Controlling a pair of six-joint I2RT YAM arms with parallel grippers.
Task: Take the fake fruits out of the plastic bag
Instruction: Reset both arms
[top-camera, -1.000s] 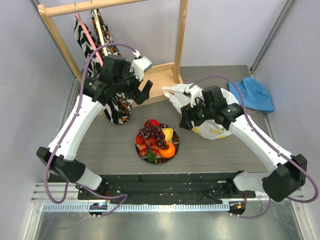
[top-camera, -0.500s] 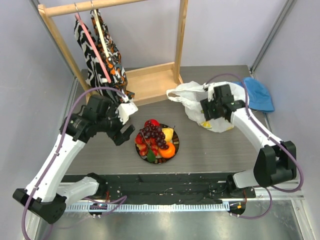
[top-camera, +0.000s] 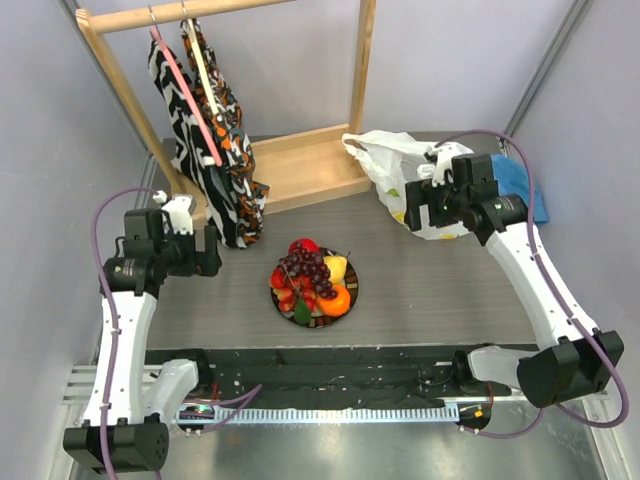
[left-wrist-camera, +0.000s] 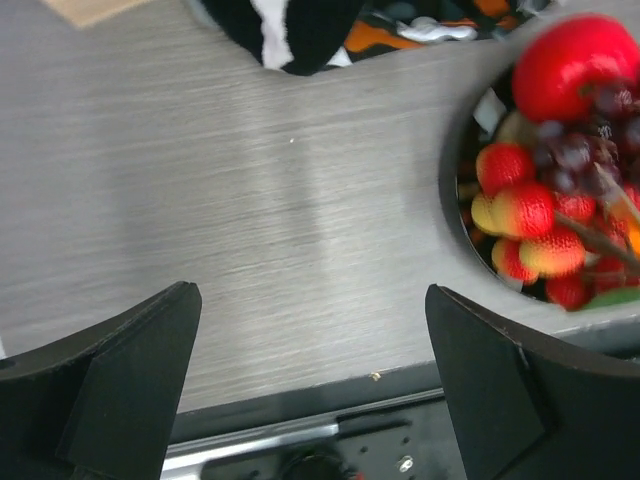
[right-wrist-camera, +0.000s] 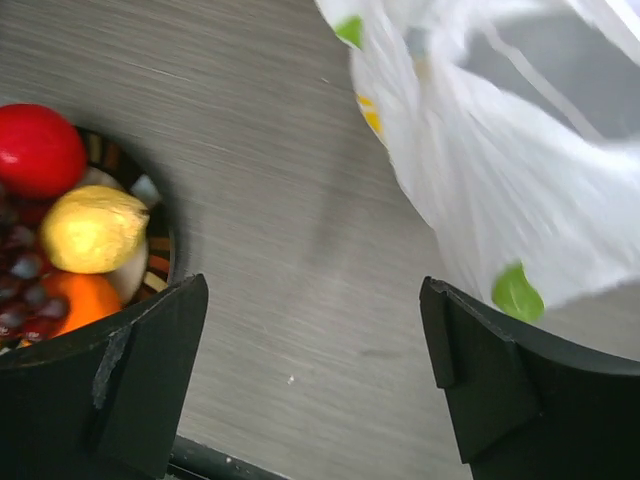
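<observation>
Fruits sat piled on plate mid-table, bag lay slack back-right, seemingly emptied, left gripper and right gripper both wide, holding nothing, so task looked done.

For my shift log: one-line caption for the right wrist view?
Open right tool over grey table, between dark round plate of glossy plastic fruits and crinkly white plastic bag.
</observation>
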